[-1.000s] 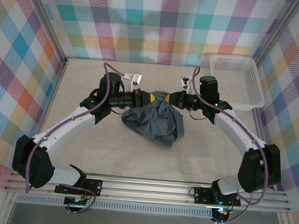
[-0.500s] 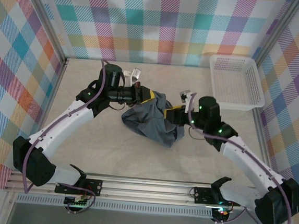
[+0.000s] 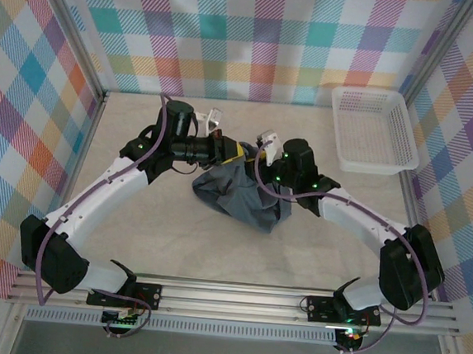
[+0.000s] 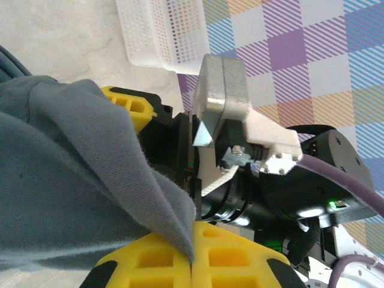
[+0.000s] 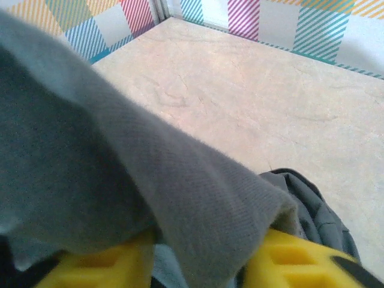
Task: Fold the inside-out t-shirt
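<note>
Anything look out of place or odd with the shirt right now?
The t-shirt is a crumpled heap mid-table, not spread flat. The left gripper pinches a fold of it, and cloth drapes across the right gripper. The white basket looks fine.

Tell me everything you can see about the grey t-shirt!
The t-shirt is plain dark slate-grey, of soft thin cloth with no print. It is bunched into a crumpled heap, not folded, near the middle of the table. Its far side is held up: the left gripper pinches a fold between its yellow fingers, and the right gripper has cloth draped between its fingers. The rest sags onto the table.
</note>
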Controlling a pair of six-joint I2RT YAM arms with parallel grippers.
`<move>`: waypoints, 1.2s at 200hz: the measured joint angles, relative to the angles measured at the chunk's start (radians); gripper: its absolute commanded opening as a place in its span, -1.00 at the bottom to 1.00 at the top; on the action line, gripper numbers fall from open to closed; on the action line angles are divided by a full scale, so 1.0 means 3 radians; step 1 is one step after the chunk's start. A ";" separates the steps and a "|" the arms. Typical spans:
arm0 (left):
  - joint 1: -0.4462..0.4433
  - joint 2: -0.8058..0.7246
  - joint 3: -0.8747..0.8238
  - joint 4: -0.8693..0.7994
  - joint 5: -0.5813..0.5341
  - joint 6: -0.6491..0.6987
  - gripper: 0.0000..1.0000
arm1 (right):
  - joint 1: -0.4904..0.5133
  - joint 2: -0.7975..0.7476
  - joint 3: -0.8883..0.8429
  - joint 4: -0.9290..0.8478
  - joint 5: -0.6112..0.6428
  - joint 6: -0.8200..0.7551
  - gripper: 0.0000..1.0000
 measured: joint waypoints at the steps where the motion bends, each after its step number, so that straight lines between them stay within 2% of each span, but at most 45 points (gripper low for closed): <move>1: 0.0000 0.0000 0.0000 -0.0001 0.0000 0.0001 -1.00 | 0.0001 0.0000 0.0005 0.0000 -0.0005 -0.0009 -0.99; 28: 0.0117 0.0000 0.0005 -0.0066 -0.0052 0.0088 -1.00 | -0.0010 -0.0079 0.0074 -0.0114 -0.0299 0.0052 -1.00; 51: 0.0514 0.0071 -0.0003 -0.0018 -0.0031 0.0165 -1.00 | -0.0121 -0.0310 0.0128 -0.0182 -0.1127 0.0472 -1.00; 73: 0.0767 0.0443 0.0106 0.0186 0.0287 0.0167 -0.98 | -0.0243 -0.0417 0.0242 0.0075 -0.1807 0.1099 -1.00; 81: 0.0764 0.0582 0.0167 0.0228 0.0397 0.0181 -0.85 | -0.0287 -0.0416 0.0254 0.0182 -0.1934 0.1307 -1.00; 97: 0.0711 0.0690 0.0193 0.0237 0.0454 0.0305 -0.24 | -0.0402 -0.0409 0.0254 0.0261 -0.2160 0.1690 -1.00; 109: 0.0763 0.0685 0.0207 0.0111 0.0388 0.0404 0.07 | -0.0482 -0.0409 0.0256 0.0314 -0.2274 0.1886 -1.00; 122: 0.0858 0.0633 0.0214 -0.0067 0.0243 0.0649 0.20 | -0.0565 -0.0406 0.0257 0.0373 -0.2358 0.2066 -1.00; 141: 0.0917 0.0406 0.0103 -0.0254 -0.0027 0.1043 0.24 | -0.0659 -0.0390 0.0257 0.0411 -0.2438 0.2232 -1.00; 163: 0.0814 -0.0153 -0.0328 -0.0268 -0.0205 0.1562 0.25 | -0.0722 -0.0351 0.0257 0.0408 -0.2539 0.2294 -1.00; 192: 0.0379 -0.0693 -0.0793 -0.0075 -0.0360 0.2502 0.30 | -0.0730 -0.0289 0.0350 0.0243 -0.2766 0.2271 -1.00; 207: 0.0216 -0.0680 -0.0839 0.0024 -0.0462 0.2928 0.34 | -0.0729 -0.0280 0.0432 0.0155 -0.2885 0.2252 -1.00; 240: 0.0095 -0.0341 -0.0771 0.0309 -0.0745 0.3684 0.37 | -0.0713 -0.0280 0.0540 0.0008 -0.3089 0.2174 -1.00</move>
